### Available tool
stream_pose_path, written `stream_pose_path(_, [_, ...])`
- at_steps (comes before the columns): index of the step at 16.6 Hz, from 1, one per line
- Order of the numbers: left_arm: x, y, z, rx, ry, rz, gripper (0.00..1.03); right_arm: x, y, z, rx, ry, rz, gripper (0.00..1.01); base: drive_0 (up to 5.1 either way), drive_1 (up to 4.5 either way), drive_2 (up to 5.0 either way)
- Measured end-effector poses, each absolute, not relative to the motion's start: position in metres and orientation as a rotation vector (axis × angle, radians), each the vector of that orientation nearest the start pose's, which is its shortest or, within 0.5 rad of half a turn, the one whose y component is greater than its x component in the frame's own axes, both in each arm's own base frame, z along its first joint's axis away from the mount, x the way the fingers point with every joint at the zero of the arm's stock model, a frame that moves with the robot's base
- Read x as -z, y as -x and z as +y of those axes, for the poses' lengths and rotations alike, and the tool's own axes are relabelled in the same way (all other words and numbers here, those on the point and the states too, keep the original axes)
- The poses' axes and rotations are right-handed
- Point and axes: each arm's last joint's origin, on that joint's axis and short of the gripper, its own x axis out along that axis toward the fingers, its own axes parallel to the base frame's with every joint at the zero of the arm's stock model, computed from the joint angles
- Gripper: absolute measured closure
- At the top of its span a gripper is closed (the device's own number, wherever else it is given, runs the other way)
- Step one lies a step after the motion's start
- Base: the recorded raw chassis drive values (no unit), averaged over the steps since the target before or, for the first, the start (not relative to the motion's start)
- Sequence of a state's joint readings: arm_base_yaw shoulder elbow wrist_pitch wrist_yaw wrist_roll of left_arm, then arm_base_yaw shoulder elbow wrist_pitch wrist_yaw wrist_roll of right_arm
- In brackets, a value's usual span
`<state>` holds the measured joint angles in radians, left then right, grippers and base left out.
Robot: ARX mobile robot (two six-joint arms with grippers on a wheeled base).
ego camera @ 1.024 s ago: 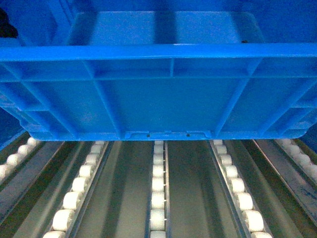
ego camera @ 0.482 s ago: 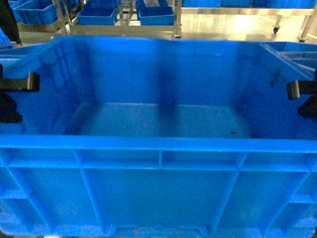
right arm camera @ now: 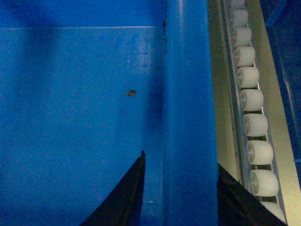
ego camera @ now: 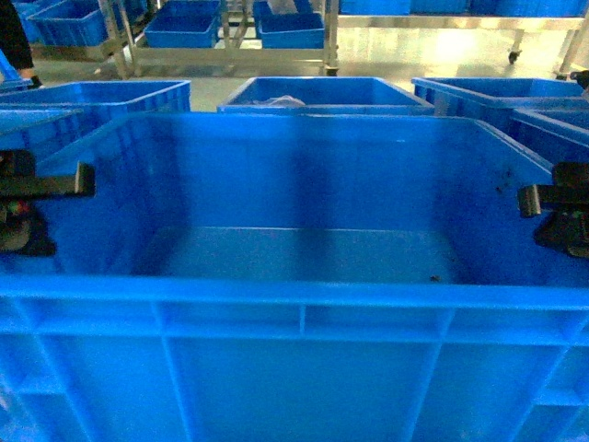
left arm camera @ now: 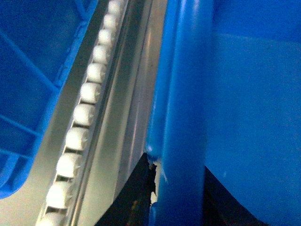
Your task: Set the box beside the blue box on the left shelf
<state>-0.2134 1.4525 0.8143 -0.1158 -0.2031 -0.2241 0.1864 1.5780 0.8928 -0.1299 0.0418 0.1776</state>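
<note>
The box (ego camera: 294, 249), a large bright-blue crate, fills the head view and I look down into its bare floor. My left gripper (ego camera: 55, 184) is shut on its left rim and my right gripper (ego camera: 543, 198) is shut on its right rim. In the left wrist view the rim (left arm camera: 183, 117) runs between the black fingers (left arm camera: 136, 197) of the left gripper (left arm camera: 176, 165). Beside it runs a roller rail of the left shelf (left arm camera: 87, 94), and the ribbed wall of another blue box (left arm camera: 28, 70) lies beyond. The right gripper (right arm camera: 181, 160) straddles the other rim (right arm camera: 188, 94), with rollers (right arm camera: 254, 99) alongside.
Behind the held crate stand three more blue crates (ego camera: 101, 92), (ego camera: 322, 92), (ego camera: 497, 92). Farther back are metal racks (ego camera: 230, 46) with more crates on a shiny floor. A dark blue edge (right arm camera: 287, 47) lies right of the rollers.
The box has sunk in the head view. A second ago its underside hung above the rollers; now I look into it from above and the crates behind it show.
</note>
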Motion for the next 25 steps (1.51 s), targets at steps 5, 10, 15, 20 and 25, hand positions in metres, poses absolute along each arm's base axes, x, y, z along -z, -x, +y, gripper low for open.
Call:
stream_pose_path(5, [-0.219, -0.294, -0.053, -0.060, 0.197, 0.563, 0.14, -0.201, -0.320, 0.054, -0.003, -0.079, 0.698, 0.02, 0.0, 0.00, 0.0])
stream_pose_path(10, [-0.239, -0.296, -0.040, -0.223, 0.202, 0.346, 0.05, -0.204, -0.321, 0.053, 0.019, -0.086, 0.647, 0.03, 0.0, 0.00, 0.0])
stream_pose_path(15, [-0.214, -0.266, -0.029, -0.009, 0.081, 0.080, 0.35, -0.177, -0.288, 0.037, 0.000, -0.024, 0.217, 0.33, 0.0, 0.00, 0.0])
stream_pose_path(20, [-0.182, -0.177, 0.001, -0.009, 0.017, 0.010, 1.02, -0.175, -0.188, 0.000, 0.005, -0.006, 0.006, 1.00, 0.0, 0.00, 0.0])
stream_pose_path(25, [-0.179, -0.170, 0.000, -0.004, 0.017, 0.017, 1.02, -0.168, -0.179, -0.001, 0.011, -0.006, -0.015, 1.00, 0.0, 0.00, 0.0])
